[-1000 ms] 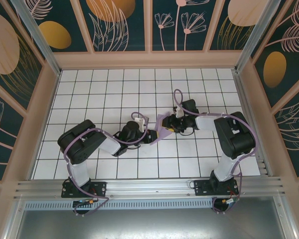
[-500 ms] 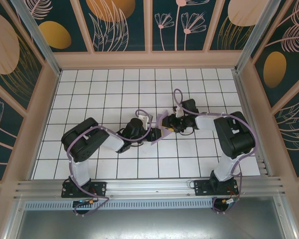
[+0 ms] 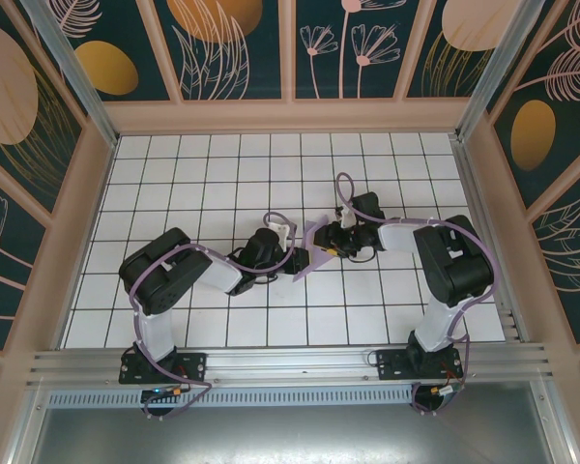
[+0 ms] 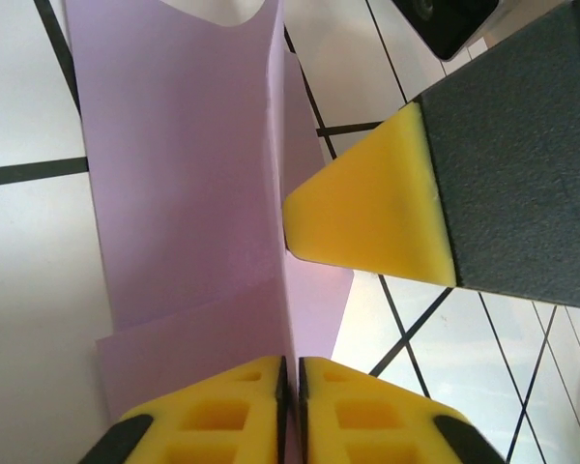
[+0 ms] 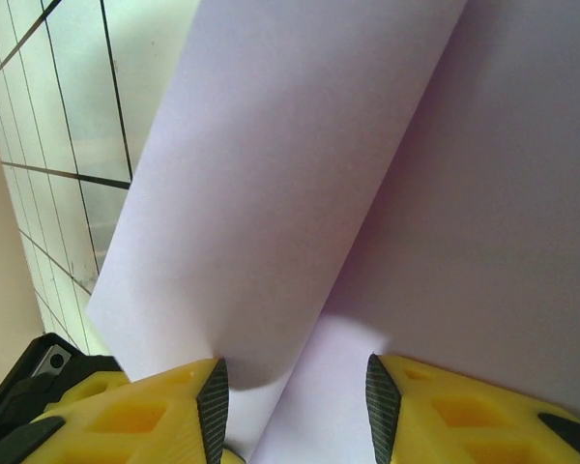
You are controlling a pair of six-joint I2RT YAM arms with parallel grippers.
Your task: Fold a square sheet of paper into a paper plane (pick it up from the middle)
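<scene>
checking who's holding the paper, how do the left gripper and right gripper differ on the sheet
The left gripper has its fingers pressed together, pinching an upright fold of the sheet; the right gripper has its fingers well apart, a loose bend of the sheet between them. In the top view the left gripper is at the sheet's left, the right gripper at its right. Both have yellow fingertips.

Both arms are reached low and forward, elbows bent outward, with the wrists brought together mid-scene. The left hand is seen with its fingers pressed together on a standing fold of the lavender sheet of paper. The right hand is held with its fingers apart, the paper lying between them.
</scene>
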